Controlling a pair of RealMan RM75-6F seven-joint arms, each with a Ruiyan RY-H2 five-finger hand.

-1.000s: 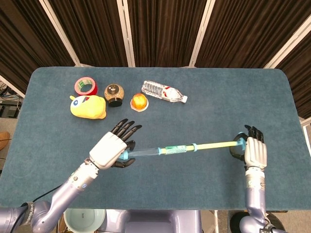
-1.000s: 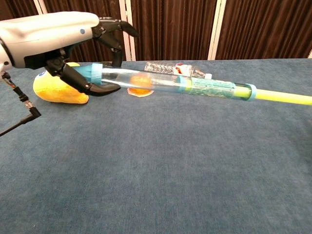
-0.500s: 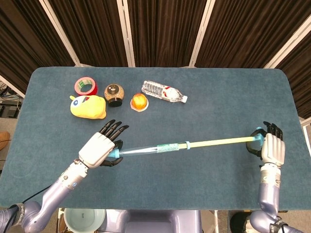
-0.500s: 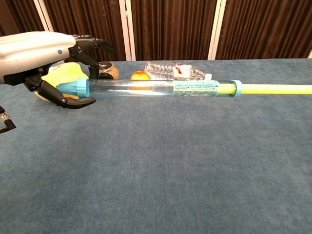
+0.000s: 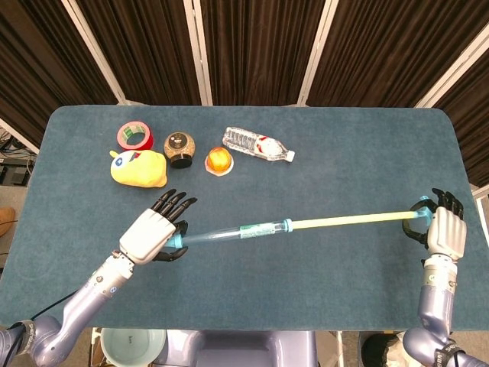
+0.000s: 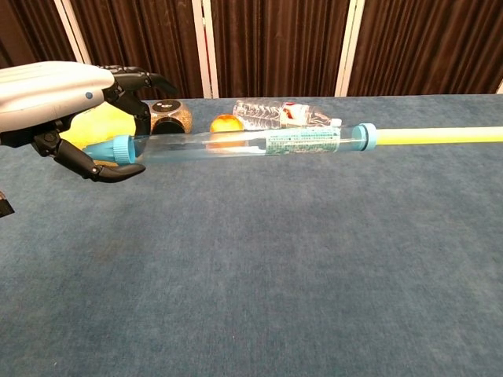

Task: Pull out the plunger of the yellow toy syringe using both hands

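Observation:
The toy syringe has a clear barrel (image 5: 237, 232) (image 6: 236, 145) with blue end caps and a long yellow plunger rod (image 5: 348, 222) (image 6: 440, 136) drawn far out to the right. It hangs level above the blue table (image 5: 321, 183). My left hand (image 5: 151, 234) (image 6: 71, 94) grips the barrel's blue tip end (image 6: 110, 149). At the table's right edge my right hand (image 5: 444, 229) holds the plunger's blue handle (image 5: 416, 223); the chest view does not show this hand.
At the back left of the table lie a yellow plush toy (image 5: 138, 167), a red tape roll (image 5: 134, 136), a round brown jar (image 5: 179, 149), an orange cup (image 5: 219, 160) and a plastic bottle (image 5: 257, 144). A pale bowl (image 5: 134, 345) sits below the table's front edge.
My right hand has moved further right with the plunger handle and the left hand slightly left, so more yellow rod shows outside the barrel. The syringe now lies more level.

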